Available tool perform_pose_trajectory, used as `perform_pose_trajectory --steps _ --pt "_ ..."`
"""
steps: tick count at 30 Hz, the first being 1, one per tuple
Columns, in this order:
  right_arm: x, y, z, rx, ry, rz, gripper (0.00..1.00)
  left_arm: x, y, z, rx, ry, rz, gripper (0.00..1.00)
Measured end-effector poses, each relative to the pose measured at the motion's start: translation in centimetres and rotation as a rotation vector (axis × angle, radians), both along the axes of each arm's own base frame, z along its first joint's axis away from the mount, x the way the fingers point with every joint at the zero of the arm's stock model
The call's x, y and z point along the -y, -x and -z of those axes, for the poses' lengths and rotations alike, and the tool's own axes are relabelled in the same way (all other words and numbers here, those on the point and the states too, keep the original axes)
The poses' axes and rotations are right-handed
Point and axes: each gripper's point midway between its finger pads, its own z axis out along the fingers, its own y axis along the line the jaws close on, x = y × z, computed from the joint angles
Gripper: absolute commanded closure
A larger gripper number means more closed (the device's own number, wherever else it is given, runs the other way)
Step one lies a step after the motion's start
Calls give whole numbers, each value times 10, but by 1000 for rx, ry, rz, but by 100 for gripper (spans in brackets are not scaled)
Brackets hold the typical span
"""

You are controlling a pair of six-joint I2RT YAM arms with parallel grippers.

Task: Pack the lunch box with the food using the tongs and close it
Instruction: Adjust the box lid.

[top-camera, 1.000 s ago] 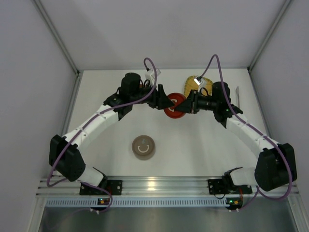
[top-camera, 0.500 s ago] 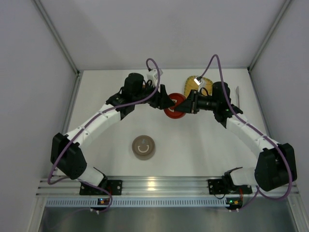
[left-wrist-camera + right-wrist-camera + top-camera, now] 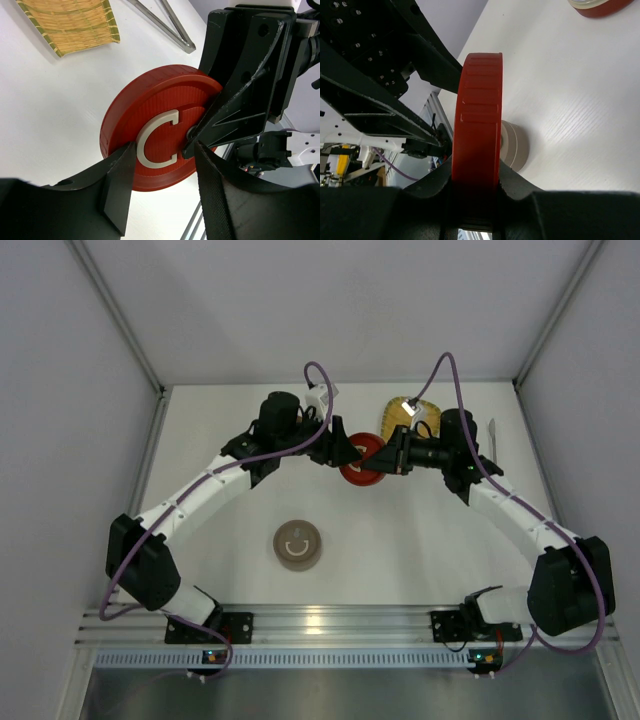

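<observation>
The red lunch box lid [image 3: 360, 468], a round disc with a silver C [image 3: 155, 142], is held on edge well above the table. My right gripper [image 3: 476, 175] is shut on its ribbed rim [image 3: 477, 120], one finger on each face. My left gripper [image 3: 164, 147] is open, its fingers [image 3: 120, 185] flanking the disc's lower rim from the other side. In the top view both grippers [image 3: 340, 452] [image 3: 385, 460] meet at the disc. The slim metal tongs [image 3: 493, 435] [image 3: 167, 25] lie at the far right. The food is out of view.
A yellow woven tray [image 3: 405, 415] [image 3: 70, 25] sits behind the right gripper. A beige round piece with a smiley [image 3: 298, 545] [image 3: 515, 145] lies on the near table. Another red round piece with a cream rim [image 3: 597, 7] shows at the right wrist view's top edge.
The left arm has edged to the right, bringing its gripper closer around the disc. The right arm and the disc have stayed put.
</observation>
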Motion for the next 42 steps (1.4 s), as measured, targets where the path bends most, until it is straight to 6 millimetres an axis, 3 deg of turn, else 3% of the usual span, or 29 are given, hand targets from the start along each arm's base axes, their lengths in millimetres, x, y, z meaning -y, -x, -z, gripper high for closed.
perform_pose_trajectory --steps 8,13,17,25,29,31,39,42 --pt "0 -1 -4 19 -8 -5 100 0 2 -2 -93 68 29 56" --pt "1 -5 -10 59 -21 2 100 6 26 -1 -202 123 124 63" --pt "1 -4 -12 63 -26 -9 100 6 29 -1 -235 159 140 69" --pt "3 -5 -14 89 -18 -7 100 7 31 -15 -291 249 166 69" --pt "-1 -4 -5 72 -1 -14 100 18 47 -47 -238 340 276 70" --pt "-2 -4 -4 69 1 -16 100 21 54 -54 -225 354 306 70" --pt "-2 -4 -8 56 -19 -15 100 18 43 -41 -195 300 241 68" --pt "1 -7 -11 62 -28 -9 100 14 32 -34 -161 241 182 61"
